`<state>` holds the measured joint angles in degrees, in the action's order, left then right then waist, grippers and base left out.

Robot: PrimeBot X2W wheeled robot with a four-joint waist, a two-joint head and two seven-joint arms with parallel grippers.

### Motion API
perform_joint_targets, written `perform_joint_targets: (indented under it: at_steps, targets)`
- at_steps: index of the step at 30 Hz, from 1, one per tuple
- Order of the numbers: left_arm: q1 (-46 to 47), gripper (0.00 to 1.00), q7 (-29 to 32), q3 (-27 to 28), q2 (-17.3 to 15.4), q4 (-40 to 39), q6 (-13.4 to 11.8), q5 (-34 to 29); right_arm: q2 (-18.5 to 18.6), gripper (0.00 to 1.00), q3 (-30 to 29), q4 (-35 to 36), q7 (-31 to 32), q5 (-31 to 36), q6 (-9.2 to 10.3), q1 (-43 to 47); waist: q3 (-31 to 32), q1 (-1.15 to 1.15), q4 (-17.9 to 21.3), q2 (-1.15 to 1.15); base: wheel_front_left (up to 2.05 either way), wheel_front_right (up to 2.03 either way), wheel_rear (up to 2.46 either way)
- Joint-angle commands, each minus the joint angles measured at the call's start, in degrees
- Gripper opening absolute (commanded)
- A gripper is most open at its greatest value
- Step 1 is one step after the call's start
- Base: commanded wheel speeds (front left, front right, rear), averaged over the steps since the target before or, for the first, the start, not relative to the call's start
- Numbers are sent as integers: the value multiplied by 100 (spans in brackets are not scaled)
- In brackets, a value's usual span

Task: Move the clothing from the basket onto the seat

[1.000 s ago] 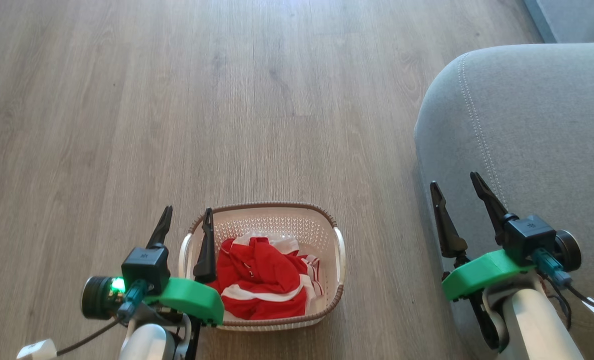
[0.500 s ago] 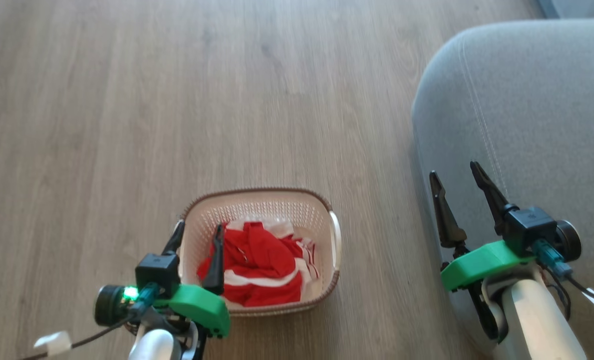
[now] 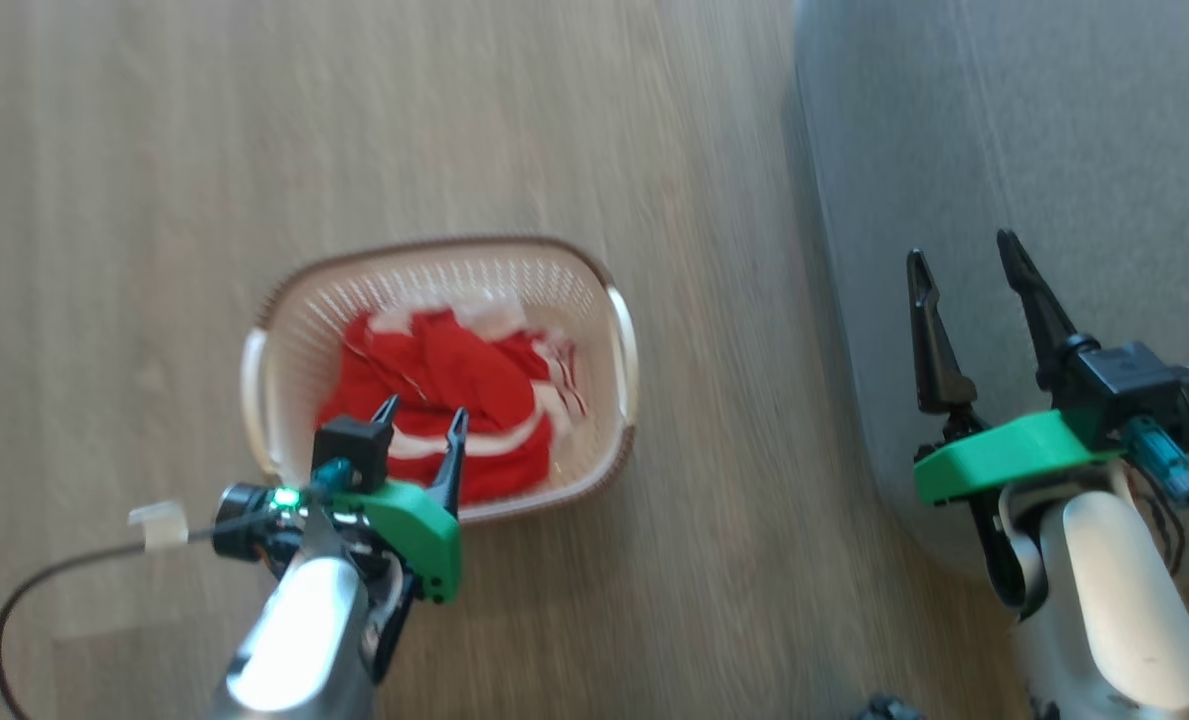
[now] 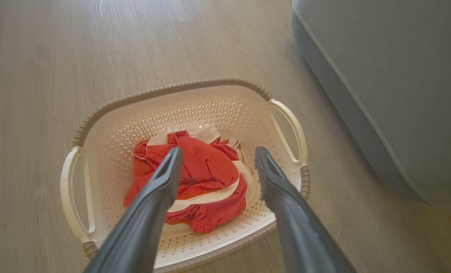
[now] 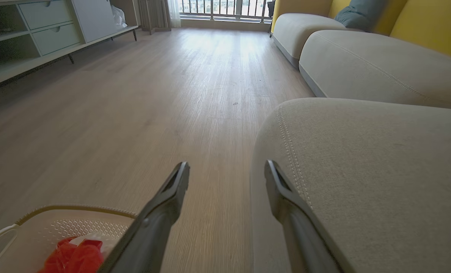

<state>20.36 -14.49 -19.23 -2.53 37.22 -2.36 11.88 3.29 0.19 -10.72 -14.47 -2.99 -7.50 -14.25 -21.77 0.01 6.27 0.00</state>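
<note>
- The left gripper (image 3: pixel 422 412) is the nearer arm to the job. It hangs over the near rim of the basket (image 3: pixel 434 243) with its two fingers parted to their full gap and nothing between them.
- The clothing (image 4: pixel 198 170) lies straight ahead of and below those fingertips, as a crumpled red heap with a white band on the basket's bottom, towards its middle. In the left wrist view one finger lines up with the heap's centre and the other with its right edge. I judge the tips are not yet touching cloth.
- The heap is roughly round. Its white band runs along the basket's long axis, which lies crosswise to the fingers, so a straight drop and pinch should catch a fold.
- To the right of the basket, with a strip of bare floor (image 3: pixel 714 300) between them, stands the seat (image 3: pixel 1034 120). Nothing lies on the part in view.
- The right gripper (image 3: pixel 961 248) hovers at the seat's edge on the basket side, fingers spread and empty, well apart from the clothing.
- A second ago the left fingers straddled the basket's left handle, one outside the rim. Now both are inside the rim over the heap, and lower.
- The whole head view has also shifted, which is camera motion; basket and seat themselves look unmoved.
</note>
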Motion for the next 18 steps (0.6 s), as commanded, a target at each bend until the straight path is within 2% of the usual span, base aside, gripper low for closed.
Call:
perform_joint_targets:
  at_steps: [1,3,5,12,18]
  targets:
    - [366,100,-51,79,-35,424,122,34,-27,100,110,217,-52,28,1,-131,-833,-1,443,0,0,0,0]
    - [730,100,-51,57,-37,1008,216,-17,-33,100,127,262,-52,12,1,-191,-1118,-1,583,0,0,0,0]
    - [910,100,-51,51,-47,1273,245,-45,-36,100,144,289,-52,-14,1,-222,-1252,-1,659,0,0,0,0]
    - [2101,100,-14,46,-189,2813,433,-92,-40,100,367,440,-52,-494,1,-341,-2079,-1,1180,0,0,0,0]
    - [2715,100,326,178,-349,3443,520,93,-40,100,570,519,-52,-785,1,-394,-2539,-1,1492,0,0,0,0]
